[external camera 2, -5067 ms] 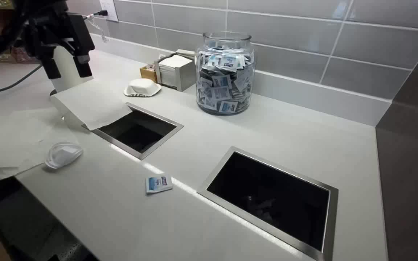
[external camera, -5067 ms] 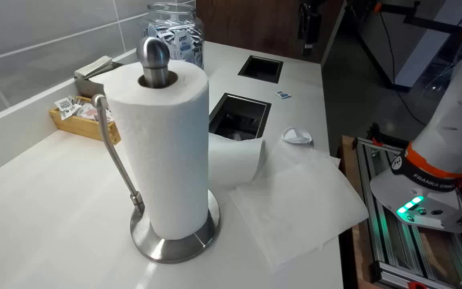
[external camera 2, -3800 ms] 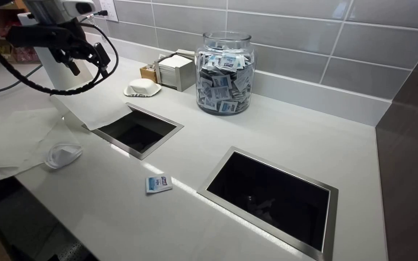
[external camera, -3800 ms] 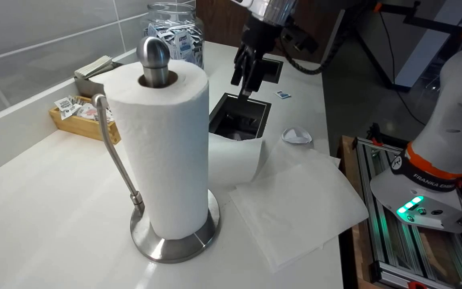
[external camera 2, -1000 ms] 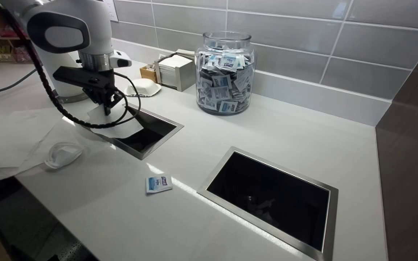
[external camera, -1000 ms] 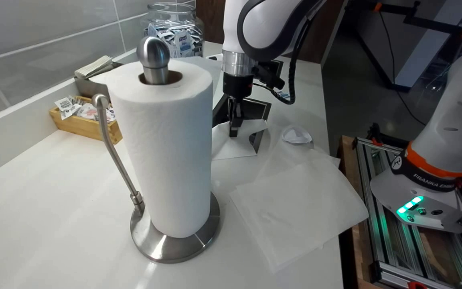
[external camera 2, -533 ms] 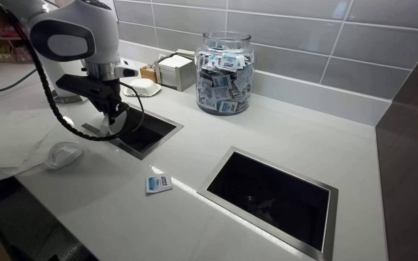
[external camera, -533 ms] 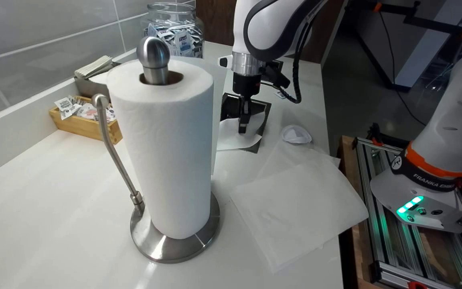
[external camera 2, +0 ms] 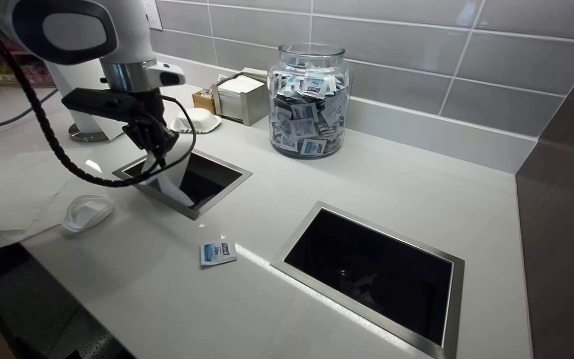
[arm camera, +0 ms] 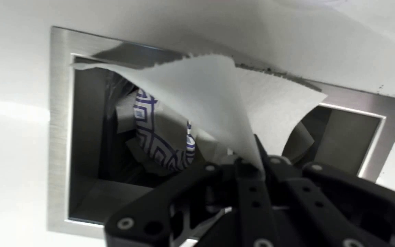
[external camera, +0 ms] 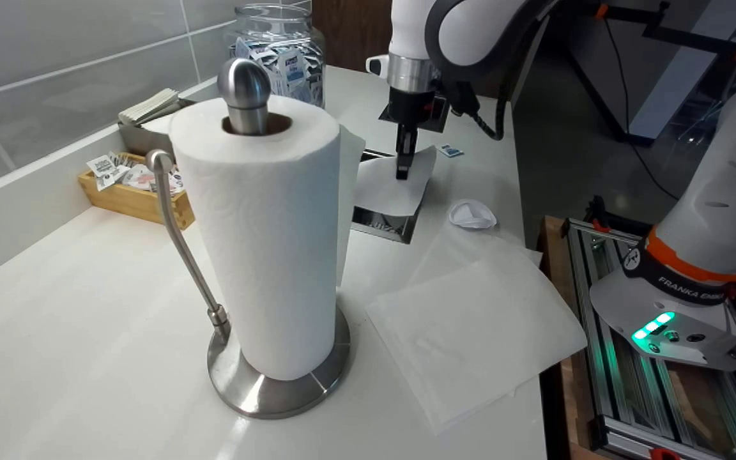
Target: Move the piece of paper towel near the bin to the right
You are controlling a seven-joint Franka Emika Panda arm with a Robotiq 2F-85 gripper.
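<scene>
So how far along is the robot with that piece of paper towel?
Looks done: the grasp, with the jaws shut on the paper towel. In hand: the carry, with it hanging over the bin. Left, probably: taking it rightward and letting go, as the jaws haven't released it.

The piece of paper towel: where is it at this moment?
In an exterior view, the piece of paper towel is to the right of the towel roll, gripped by the pincer over the bin nearer that roll.
</scene>
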